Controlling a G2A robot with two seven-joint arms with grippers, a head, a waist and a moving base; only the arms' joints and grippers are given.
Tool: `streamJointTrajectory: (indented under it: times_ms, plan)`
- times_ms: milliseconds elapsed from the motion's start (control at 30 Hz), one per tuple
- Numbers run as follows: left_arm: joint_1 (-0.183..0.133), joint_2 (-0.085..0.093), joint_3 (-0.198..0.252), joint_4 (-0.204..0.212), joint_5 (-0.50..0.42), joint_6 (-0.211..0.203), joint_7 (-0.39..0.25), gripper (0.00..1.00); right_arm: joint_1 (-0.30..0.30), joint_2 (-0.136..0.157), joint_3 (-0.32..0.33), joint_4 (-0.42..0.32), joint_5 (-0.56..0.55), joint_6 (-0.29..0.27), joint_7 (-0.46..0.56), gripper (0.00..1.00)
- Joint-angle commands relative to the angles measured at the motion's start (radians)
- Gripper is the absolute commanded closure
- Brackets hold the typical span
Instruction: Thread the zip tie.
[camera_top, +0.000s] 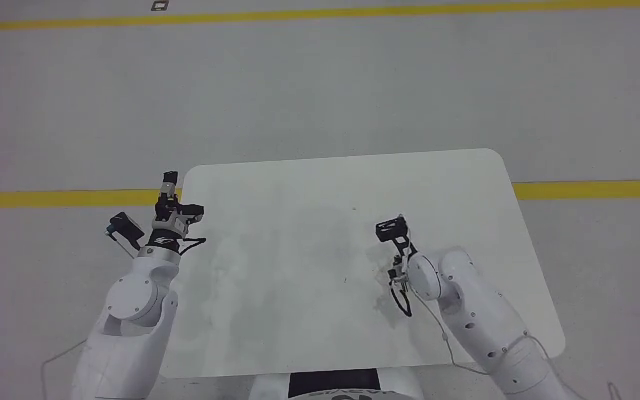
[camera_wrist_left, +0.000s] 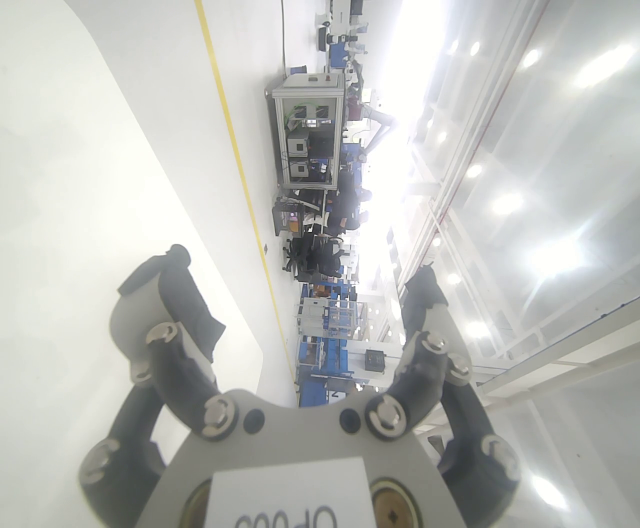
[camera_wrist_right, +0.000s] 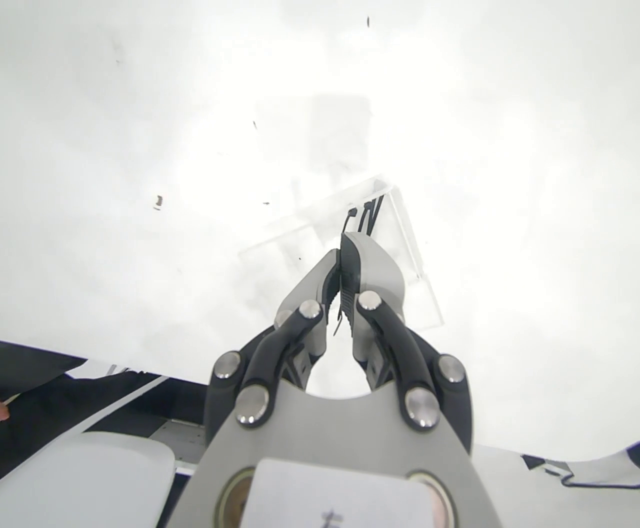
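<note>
Black zip tie (camera_wrist_right: 338, 320), pinched tight in my right pincer (camera_wrist_right: 341, 247) above the table (camera_wrist_right: 150, 125). My left pincer (camera_wrist_left: 300, 270) hangs spread.

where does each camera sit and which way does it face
Top view: above the arms, facing down at the table; both arms show.
Left wrist view: on the left wrist, facing along the open left hand, past the table's edge into the room.
Right wrist view: on the right wrist, facing down at the table over the right hand, shut on the zip tie.
Shared: the table appears in all three.
</note>
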Motion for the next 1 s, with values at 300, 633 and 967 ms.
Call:
streamJointTrajectory:
  times_ms: [300, 633, 967]
  plan:
    - [0.000, 0.000, 0.000, 0.000, 0.000, 0.000, 0.000, 0.00, -0.108, 0.015, 0.185, -0.141, 0.239, -0.046, -0.085, 1.00]
    - [0.000, 0.000, 0.000, 0.000, 0.000, 0.000, 0.000, 0.00, -0.178, 0.019, 0.315, -0.154, 0.524, -0.102, -0.186, 1.00]
    - [0.000, 0.000, 0.000, 0.000, 0.000, 0.000, 0.000, 0.00, -0.203, 0.013, 0.345, -0.137, 0.654, -0.060, -0.320, 1.00]
